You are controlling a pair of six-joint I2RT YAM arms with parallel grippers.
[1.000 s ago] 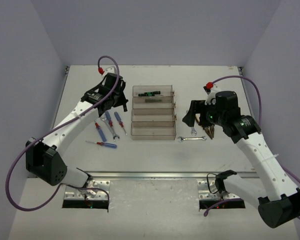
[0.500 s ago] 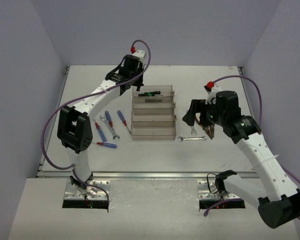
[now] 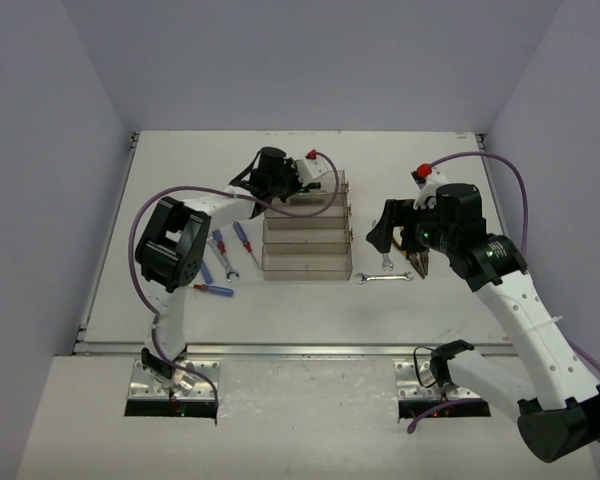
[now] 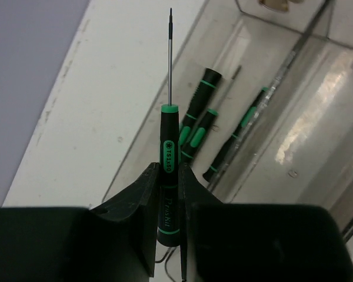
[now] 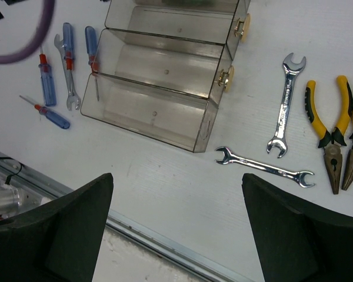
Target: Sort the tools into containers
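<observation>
Looking at the row of four clear smoky plastic trays (image 3: pixel 305 265), you have the left gripper (image 4: pixel 167 194) at its far tray, clamped on a black green-banded screwdriver (image 4: pixel 167 158). It is lined up with three matching screwdrivers (image 4: pixel 195 117) inside, probably for release. Right of the row, the right gripper (image 5: pixel 176 205) hangs wide open and empty above the yellow-handled pliers (image 5: pixel 326 126).

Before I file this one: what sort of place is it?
Probably a lab test cell, not a workshop: a white table boxed in by plain walls, left arm and right arm bolted at its edge, wrenches and pliers laid out beside clear trays.
</observation>
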